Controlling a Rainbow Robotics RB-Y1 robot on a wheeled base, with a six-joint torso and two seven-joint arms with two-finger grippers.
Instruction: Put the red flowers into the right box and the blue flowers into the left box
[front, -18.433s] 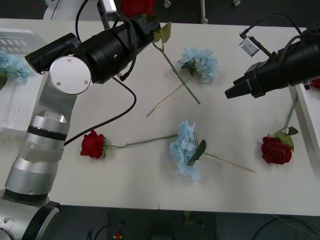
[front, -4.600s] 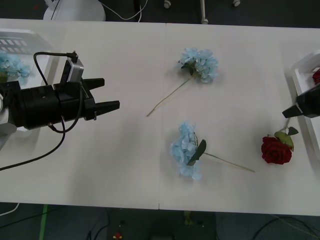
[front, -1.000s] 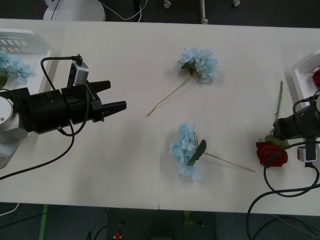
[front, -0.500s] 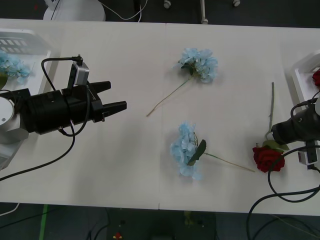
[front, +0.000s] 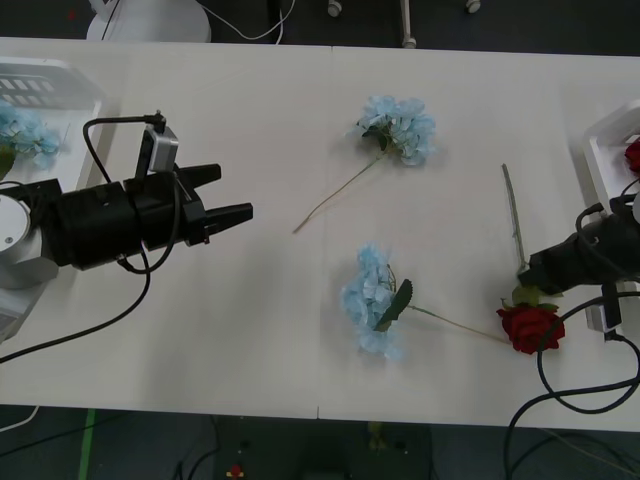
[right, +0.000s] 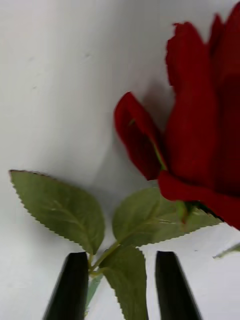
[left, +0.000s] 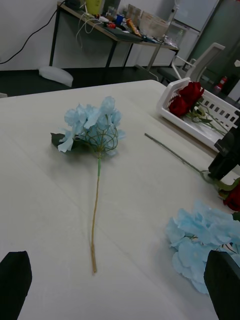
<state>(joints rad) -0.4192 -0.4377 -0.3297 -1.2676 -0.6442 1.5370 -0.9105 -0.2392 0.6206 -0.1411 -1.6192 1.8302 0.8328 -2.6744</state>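
One red flower (front: 530, 326) lies near the table's right front, its stem (front: 512, 215) pointing away from me. My right gripper (front: 523, 276) is opening around it just behind the bloom. In the right wrist view the black fingers (right: 75, 285) are parted around the leaves (right: 135, 225) under the red bloom (right: 200, 130). Two blue flowers (front: 398, 128) (front: 372, 300) lie mid-table. Another blue flower (front: 25, 135) rests in the left box (front: 45, 75). The right box (front: 600, 150) holds a red bloom (front: 632, 155). My left gripper (front: 235, 212) hovers open at the left, facing the blue flower (left: 92, 127).
The left wrist view also shows the right box's white rim (left: 172, 97) with red roses (left: 186, 97) inside, and desks and a chair (left: 205, 57) in the room behind. Bare table lies between my left gripper and the blue flowers.
My right gripper has shifted left and toward me with the red flower. The flower's stem tip has swung left. The left arm has moved and come lower.
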